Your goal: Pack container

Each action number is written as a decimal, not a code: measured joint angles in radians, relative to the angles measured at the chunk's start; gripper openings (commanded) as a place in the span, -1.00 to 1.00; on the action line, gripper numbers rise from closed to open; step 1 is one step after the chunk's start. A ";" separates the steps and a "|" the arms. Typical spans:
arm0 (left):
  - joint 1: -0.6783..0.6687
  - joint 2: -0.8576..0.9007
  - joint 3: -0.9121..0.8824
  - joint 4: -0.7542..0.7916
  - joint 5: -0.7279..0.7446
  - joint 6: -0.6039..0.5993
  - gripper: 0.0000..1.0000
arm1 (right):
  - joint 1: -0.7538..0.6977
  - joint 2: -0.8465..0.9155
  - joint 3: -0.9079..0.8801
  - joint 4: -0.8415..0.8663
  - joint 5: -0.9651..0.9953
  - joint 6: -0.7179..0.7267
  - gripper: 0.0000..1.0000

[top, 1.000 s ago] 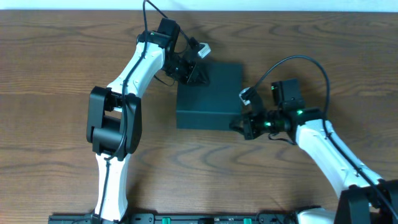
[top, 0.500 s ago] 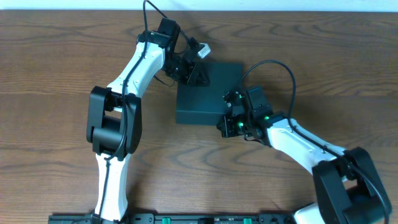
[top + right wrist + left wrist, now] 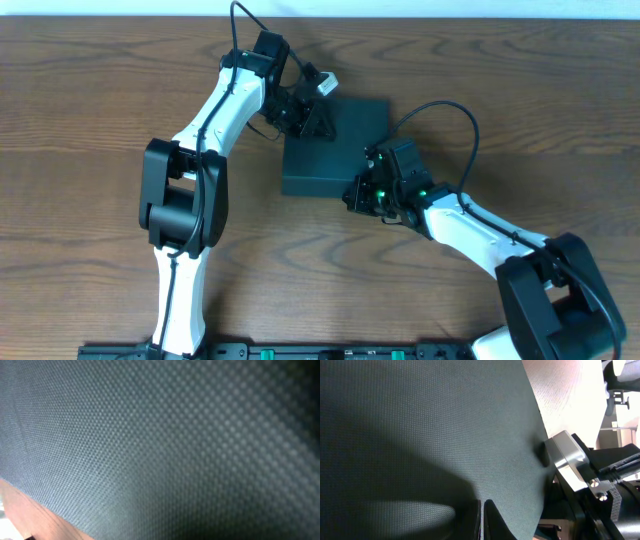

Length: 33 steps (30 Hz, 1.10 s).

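Note:
The container (image 3: 335, 160) is a dark teal-green square box that lies closed at the table's middle. My left gripper (image 3: 312, 122) rests on the lid near its back left corner. In the left wrist view the lid (image 3: 445, 420) fills most of the frame and my fingers (image 3: 482, 520) lie together on it, shut and empty. My right gripper (image 3: 358, 192) is against the box's front right corner; its metal head shows in the left wrist view (image 3: 570, 460). The right wrist view shows mostly the box's textured surface (image 3: 160, 435), very close, with its fingers hidden.
The brown wooden table (image 3: 100, 120) lies around the box; a strip of it shows in the right wrist view (image 3: 20, 515). The arms' black base rail (image 3: 330, 350) runs along the front edge. No snack packs are in view.
My right gripper has moved left and towards the back, from beside the box's right side to against its front right corner. The left arm has stayed on the lid.

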 measured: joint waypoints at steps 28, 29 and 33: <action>-0.002 0.000 0.004 -0.135 -0.041 -0.001 -0.88 | 0.026 -0.508 0.011 -0.263 0.321 -0.243 -0.97; -0.002 0.000 0.004 -0.133 -0.041 -0.001 -0.88 | 0.032 -0.488 0.010 -0.285 0.314 -0.245 -0.97; -0.002 0.000 0.004 -0.126 -0.042 -0.003 -0.88 | 0.090 -0.381 0.010 -0.309 0.269 -0.273 -0.96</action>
